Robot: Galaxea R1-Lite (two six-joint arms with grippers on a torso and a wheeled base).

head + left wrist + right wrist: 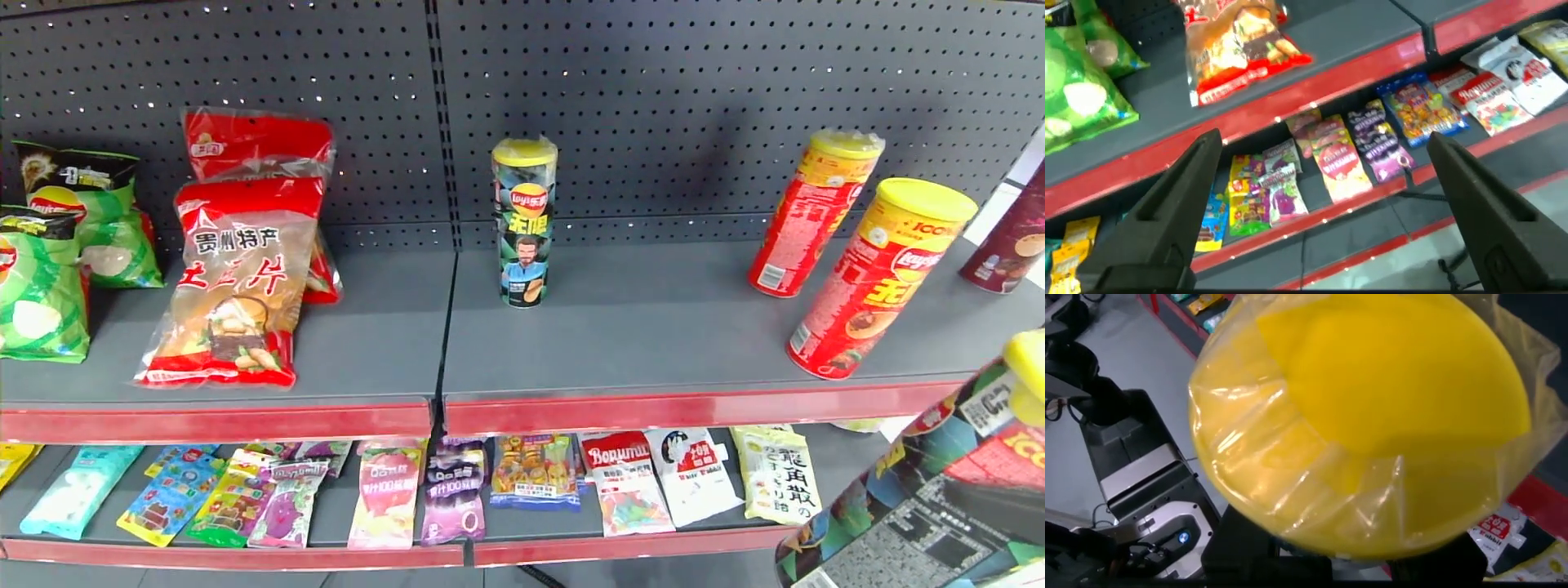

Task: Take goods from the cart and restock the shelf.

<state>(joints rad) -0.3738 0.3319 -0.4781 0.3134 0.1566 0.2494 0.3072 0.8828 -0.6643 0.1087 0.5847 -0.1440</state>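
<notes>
A dark, colourful chip can (922,490) with a yellow lid (1372,416) under clear wrap hangs in the air in front of the shelf's lower right. My right gripper is shut on it and hidden by the can. A matching dark can (523,220) stands upright mid-way along the upper grey shelf (653,327). Two red cans (878,282) stand to its right. My left gripper (1323,139) is open with nothing between its fingers. It hovers in front of the lower shelf's candy bags (1339,155).
Red snack bags (237,286) and green chip bags (41,278) lean at the upper shelf's left. A dark red can (1008,237) stands at the far right edge. Bare shelf lies on both sides of the dark can. Small candy bags (531,474) line the lower shelf.
</notes>
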